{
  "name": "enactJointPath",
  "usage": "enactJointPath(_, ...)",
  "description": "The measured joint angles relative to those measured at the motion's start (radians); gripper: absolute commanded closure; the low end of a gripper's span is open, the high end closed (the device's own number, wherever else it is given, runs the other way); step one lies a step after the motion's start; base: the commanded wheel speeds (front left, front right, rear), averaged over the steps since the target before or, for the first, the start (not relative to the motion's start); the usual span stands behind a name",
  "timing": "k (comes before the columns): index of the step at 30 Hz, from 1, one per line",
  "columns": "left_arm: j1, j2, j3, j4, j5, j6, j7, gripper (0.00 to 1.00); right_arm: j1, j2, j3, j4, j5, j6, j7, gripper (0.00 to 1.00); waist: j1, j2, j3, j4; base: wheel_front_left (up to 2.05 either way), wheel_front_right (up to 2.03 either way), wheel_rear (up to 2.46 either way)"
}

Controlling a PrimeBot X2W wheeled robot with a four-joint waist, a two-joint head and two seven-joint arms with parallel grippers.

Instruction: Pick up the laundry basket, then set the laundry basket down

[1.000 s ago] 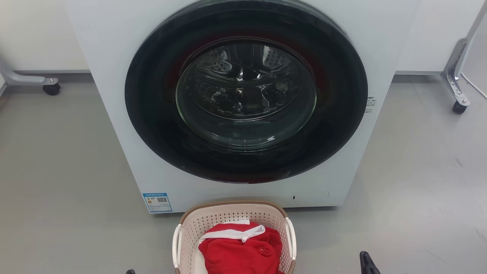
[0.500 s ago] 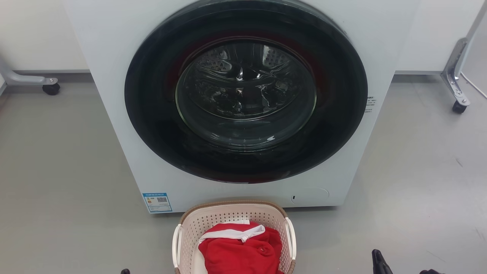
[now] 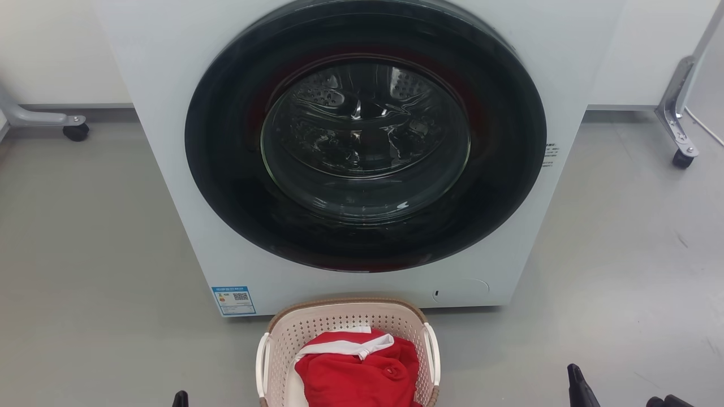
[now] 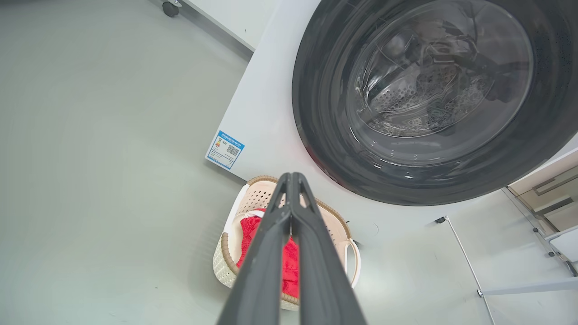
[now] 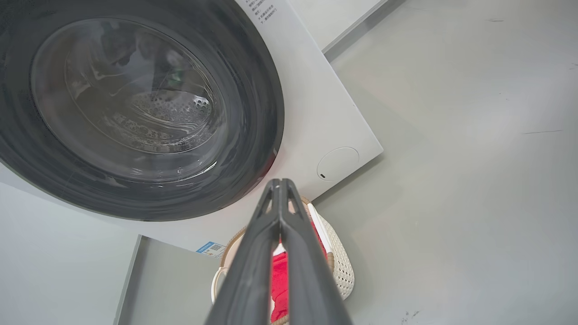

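On the grey floor [image 3: 85, 254] before the white washer [image 3: 565, 85] stands the cream-pink perforated plastic laundry basket [image 3: 339, 325] holding red cloth [image 3: 350, 379]; left jaws and right jaws closed, empty.

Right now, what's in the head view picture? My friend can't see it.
A cream laundry basket holding red cloth sits on the grey floor, right in front of a white washer with a big round dark glass door.
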Motion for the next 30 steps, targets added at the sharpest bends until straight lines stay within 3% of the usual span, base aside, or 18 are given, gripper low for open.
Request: enactJointPath(30,-0.083,-0.011,0.074,0.049,-0.395,-0.077,0.112,1.00,-0.027,0.011,-0.139,0.011,0.377,0.078,0.111,1.00,0.0000,0.0000,0.001,-0.001,0.00,0.00,0.00)
